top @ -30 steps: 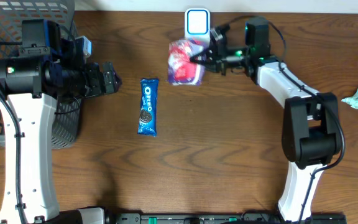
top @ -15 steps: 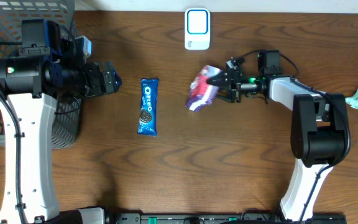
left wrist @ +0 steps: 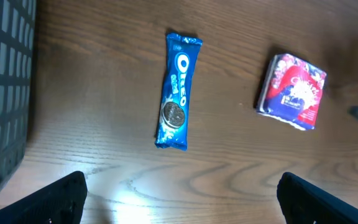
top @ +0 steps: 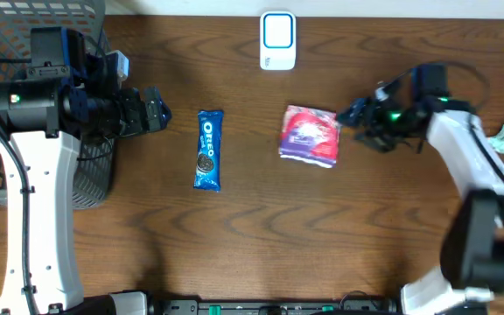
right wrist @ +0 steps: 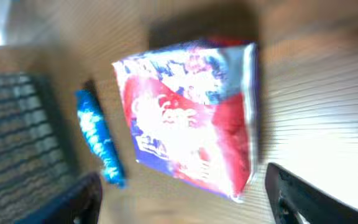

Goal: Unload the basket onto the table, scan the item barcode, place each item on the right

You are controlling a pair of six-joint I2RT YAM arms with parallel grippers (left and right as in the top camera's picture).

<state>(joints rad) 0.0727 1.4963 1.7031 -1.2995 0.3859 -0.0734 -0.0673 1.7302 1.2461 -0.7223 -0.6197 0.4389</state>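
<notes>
R pincer (top: pixel 354 125) wide, empty, over worktop (top: pixel 261 236); red snack pouch (top: pixel 310 135) lies flat just ahead of its tips, not touching, near-square. L pincer (top: pixel 154 110) wide too; Oreo pack (top: pixel 208 150) ahead of it, long axis front to back, so L arm's nearer that one. Scanner (top: pixel 277 40) ahead of R pincer, past pouch toward far edge. Overhead only; wrist cams miss it. No barcode visible.
</notes>
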